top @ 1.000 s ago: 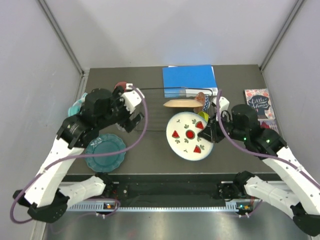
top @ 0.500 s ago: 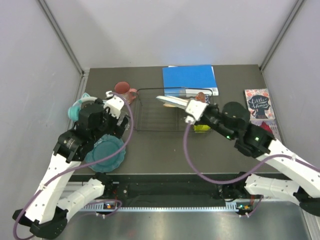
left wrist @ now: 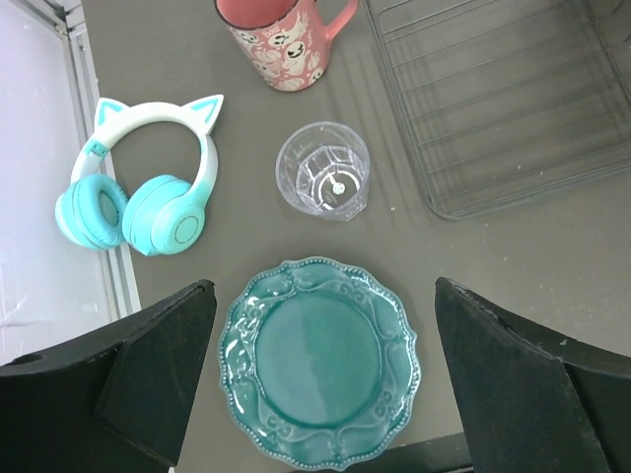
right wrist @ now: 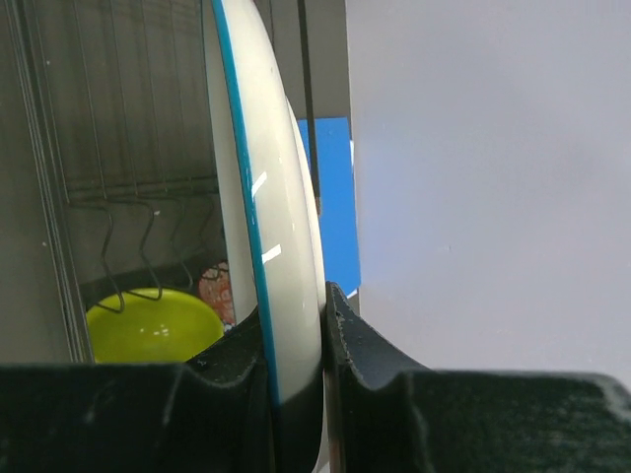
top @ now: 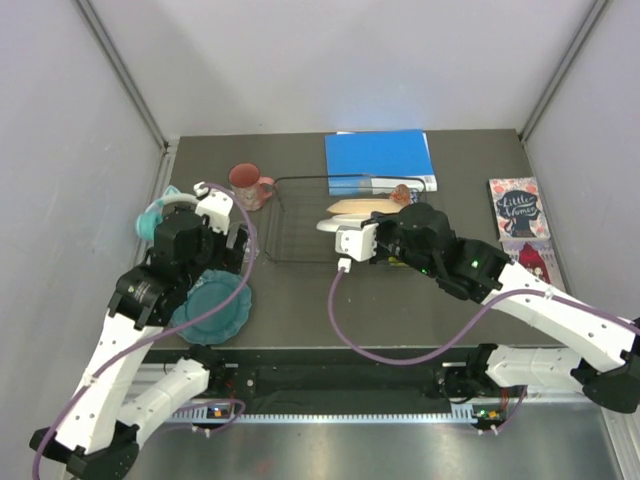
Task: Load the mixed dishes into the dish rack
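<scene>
My right gripper [top: 358, 232] is shut on the rim of the white plate [top: 336, 224] and holds it on edge over the right part of the black wire dish rack [top: 300, 222]. In the right wrist view the plate [right wrist: 264, 227] stands upright between the pads, with rack tines [right wrist: 99, 212] and the yellow-green bowl [right wrist: 153, 325] behind it. The peach plate [top: 362, 207] stands on edge in the rack. My left gripper [left wrist: 323, 288] is open and empty above the teal scalloped plate [left wrist: 320, 363]. The clear cup [left wrist: 323, 183] and the pink mug [left wrist: 278, 39] stand beyond it, left of the rack [left wrist: 513, 108].
Teal cat-ear headphones [left wrist: 143, 192] lie at the table's left edge, beside the cup. A blue book [top: 378, 158] lies behind the rack. A printed book [top: 515, 205] lies at the far right. Grey walls close in the table on three sides.
My right gripper carried the white plate from near the rack's front edge to further back over the rack and turned it on edge. My left arm drew back from the rack to above the teal plate.
</scene>
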Robot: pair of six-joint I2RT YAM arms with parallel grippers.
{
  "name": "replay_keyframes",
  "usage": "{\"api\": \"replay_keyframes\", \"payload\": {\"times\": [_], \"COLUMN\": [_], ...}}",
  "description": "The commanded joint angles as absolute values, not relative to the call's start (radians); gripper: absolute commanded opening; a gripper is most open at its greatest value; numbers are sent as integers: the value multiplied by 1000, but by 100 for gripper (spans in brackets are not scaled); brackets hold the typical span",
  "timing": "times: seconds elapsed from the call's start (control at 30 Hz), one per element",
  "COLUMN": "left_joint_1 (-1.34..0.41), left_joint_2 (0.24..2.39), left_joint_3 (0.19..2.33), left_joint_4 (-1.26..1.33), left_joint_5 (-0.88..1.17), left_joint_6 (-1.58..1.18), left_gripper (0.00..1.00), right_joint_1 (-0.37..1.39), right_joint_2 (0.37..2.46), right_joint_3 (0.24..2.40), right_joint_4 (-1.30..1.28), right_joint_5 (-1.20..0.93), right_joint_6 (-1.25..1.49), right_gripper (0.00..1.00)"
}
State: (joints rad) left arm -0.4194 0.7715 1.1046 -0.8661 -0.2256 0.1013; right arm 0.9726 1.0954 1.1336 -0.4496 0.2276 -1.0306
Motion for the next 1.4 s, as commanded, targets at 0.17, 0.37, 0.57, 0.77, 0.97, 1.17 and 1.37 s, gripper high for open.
{"api": "replay_keyframes", "payload": {"times": [0.17,0.37,0.57,0.77,0.97,1.17,1.37], "left_joint_1": [-402,-396,-391,-387,-379,-374,-370], "left_joint_2": [833,842,845,861,867,868,870], "left_joint_3": [1158,1163,1154,1149,1129,1101,1081], "left_joint_4": [-736,-724,-715,-698,-689,-683,-680], "left_joint_5": [-224,-218,-218,-207,-195,-181,-172], "left_joint_6": [72,69,75,78,78,75,69], "left_gripper": [96,96,96,96,96,95,95], "right_joint_1": [988,982,954,953,951,951,951], "right_joint_2": [1046,1086,1115,1111,1078,1055,1029], "right_joint_3": [1183,1132,1062,967,876,870,926], "right_joint_4": [-371,-318,-246,-112,52,78,45], "right_joint_5": [242,236,224,267,287,290,299], "right_joint_6": [-1081,-1085,-1094,-1167,-1200,-1201,-1210], "right_gripper": [0,0,0,0,0,0,0]}}
